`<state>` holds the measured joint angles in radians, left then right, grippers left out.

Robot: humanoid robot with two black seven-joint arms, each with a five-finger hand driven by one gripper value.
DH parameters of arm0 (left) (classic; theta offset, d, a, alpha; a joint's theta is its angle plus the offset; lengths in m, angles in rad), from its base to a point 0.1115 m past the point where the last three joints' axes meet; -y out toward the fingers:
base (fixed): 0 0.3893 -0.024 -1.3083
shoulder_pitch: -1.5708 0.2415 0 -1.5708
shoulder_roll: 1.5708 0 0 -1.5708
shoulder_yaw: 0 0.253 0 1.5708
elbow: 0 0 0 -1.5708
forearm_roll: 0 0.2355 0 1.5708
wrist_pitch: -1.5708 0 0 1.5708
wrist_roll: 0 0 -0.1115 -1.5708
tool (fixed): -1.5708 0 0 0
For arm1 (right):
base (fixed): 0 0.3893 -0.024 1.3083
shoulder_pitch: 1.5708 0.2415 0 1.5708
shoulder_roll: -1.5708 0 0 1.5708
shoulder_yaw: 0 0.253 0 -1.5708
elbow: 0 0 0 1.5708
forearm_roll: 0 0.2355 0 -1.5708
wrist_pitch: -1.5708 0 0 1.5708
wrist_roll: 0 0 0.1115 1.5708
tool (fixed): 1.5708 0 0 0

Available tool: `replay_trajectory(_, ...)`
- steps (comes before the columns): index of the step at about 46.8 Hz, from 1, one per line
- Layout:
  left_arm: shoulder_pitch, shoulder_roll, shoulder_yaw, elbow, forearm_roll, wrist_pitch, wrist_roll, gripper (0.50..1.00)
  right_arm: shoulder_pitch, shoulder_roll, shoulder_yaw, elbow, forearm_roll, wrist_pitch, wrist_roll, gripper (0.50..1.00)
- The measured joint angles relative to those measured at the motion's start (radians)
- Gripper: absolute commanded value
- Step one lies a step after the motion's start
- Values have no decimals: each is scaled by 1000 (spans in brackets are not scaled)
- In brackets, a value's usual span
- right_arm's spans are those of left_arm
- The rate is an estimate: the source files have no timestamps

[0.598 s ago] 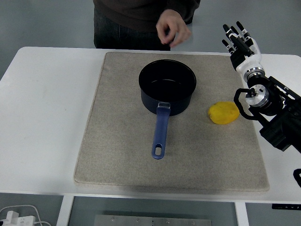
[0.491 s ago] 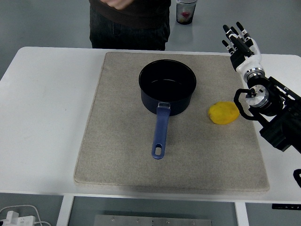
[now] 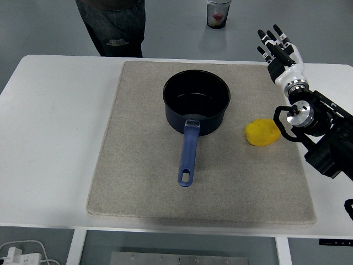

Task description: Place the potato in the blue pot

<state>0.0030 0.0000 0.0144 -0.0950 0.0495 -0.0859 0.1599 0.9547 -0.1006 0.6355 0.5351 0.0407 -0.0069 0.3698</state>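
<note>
A yellow potato [image 3: 263,132] lies on the beige mat [image 3: 138,182], to the right of the blue pot [image 3: 196,102]. The pot is empty, and its blue handle [image 3: 188,154] points toward the near edge. My right hand [image 3: 277,48] is raised at the table's far right edge, fingers spread and holding nothing, well behind the potato. Its wrist and forearm [image 3: 314,124] sit just right of the potato. My left arm is out of view.
A person [image 3: 113,25] stands behind the table at the far left of the mat. A cup [image 3: 218,13] stands on the floor beyond the far edge. A white power strip [image 3: 16,255] shows under the near left corner.
The person has drawn the hand back from over the pot and stepped to the left. My right hand has shifted slightly left. Pot and potato have not moved.
</note>
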Motion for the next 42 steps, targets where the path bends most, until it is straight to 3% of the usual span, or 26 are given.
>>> replay_trajectory(8,0,0,-1,2,0,0,0,996,-2,-7,-19,30,-62,2,7,930)
replay_trajectory(16,0,0,-1,6,0,0,0,996,-7,-67,-156,78,-123,1,9,930)
replay_trajectory(32,0,0,1,4,-1,0,1,996,-14,-326,-352,266,-170,28,21,930)
replay_trajectory(42,0,0,1,1,0,0,1,996,-53,-477,-367,371,-173,57,27,930)
